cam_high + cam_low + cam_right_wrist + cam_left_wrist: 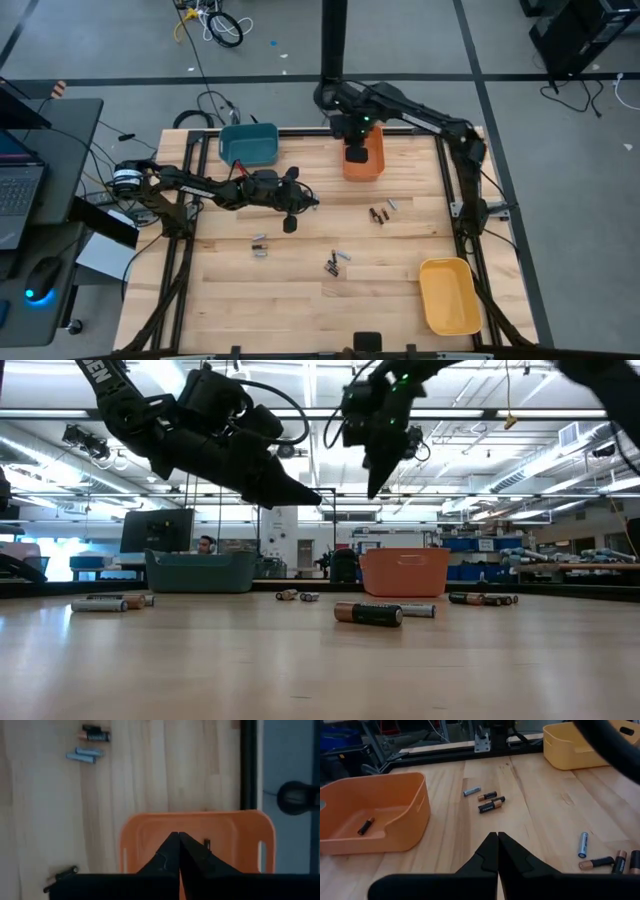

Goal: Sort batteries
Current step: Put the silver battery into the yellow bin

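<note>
Small dark and silvery batteries lie in loose groups on the wooden table: one group [260, 246] left of centre, one [336, 263] in the middle, one [380, 213] right of centre. One dark battery [365, 826] lies on the floor of the orange bin [368, 165] at the far edge. My right gripper [355, 155] hangs shut and empty above that bin, pointing steeply down; in the right wrist view its tips [178, 840] stand over the bin. My left gripper [310, 203] hovers shut and empty over the table's middle, well above the wood [310, 495].
A teal bin [248, 145] stands at the far edge, left of the orange one. A yellow bin [450, 295] sits at the near right. Black frame rails [455, 190] run along the table's sides. Bare wood lies near the front edge.
</note>
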Controlling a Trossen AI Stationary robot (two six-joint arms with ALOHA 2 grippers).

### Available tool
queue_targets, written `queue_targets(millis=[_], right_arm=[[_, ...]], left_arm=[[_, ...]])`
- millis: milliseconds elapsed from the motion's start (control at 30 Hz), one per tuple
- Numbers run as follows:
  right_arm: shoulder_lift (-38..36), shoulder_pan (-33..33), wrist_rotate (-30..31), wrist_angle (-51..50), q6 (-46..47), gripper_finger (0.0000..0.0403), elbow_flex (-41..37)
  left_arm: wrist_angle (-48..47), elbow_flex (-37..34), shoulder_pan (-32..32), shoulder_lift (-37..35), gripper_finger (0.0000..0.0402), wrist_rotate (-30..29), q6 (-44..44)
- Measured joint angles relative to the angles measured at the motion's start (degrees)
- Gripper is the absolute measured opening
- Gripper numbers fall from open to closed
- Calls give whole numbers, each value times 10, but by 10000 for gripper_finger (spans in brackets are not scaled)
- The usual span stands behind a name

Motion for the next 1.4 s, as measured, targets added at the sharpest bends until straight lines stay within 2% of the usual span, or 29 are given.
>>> queue_targets(millis=[300, 500, 600, 733, 867, 1000, 1200, 1267, 1400], right_arm=[[-222, 63, 2, 176, 131, 9, -294], [-367, 134, 69, 289, 263, 9, -489], [-421, 173, 106, 322, 338, 9, -565], [-471, 218, 114, 340, 410, 10, -639], [-481, 250, 87, 394, 418, 17, -694], [-462, 253, 69, 395, 465, 31, -693], [-445, 247, 181, 307, 601, 51, -693], [-435, 239, 193, 281, 627, 57, -694], [-402, 222, 195, 292, 644, 63, -694]], left_arm=[[11, 0, 0, 0, 7, -1, 2], [21, 0, 0, 0, 7, -3, 2], [23, 0, 0, 0, 7, -3, 2], [24, 0, 0, 0, 7, -3, 2], [24, 0, 0, 0, 7, -11, 4], [24, 0, 0, 0, 7, -18, 5], [22, 0, 0, 0, 7, -19, 2], [19, 0, 0, 0, 7, -19, 1], [15, 0, 0, 0, 7, -19, 0]])
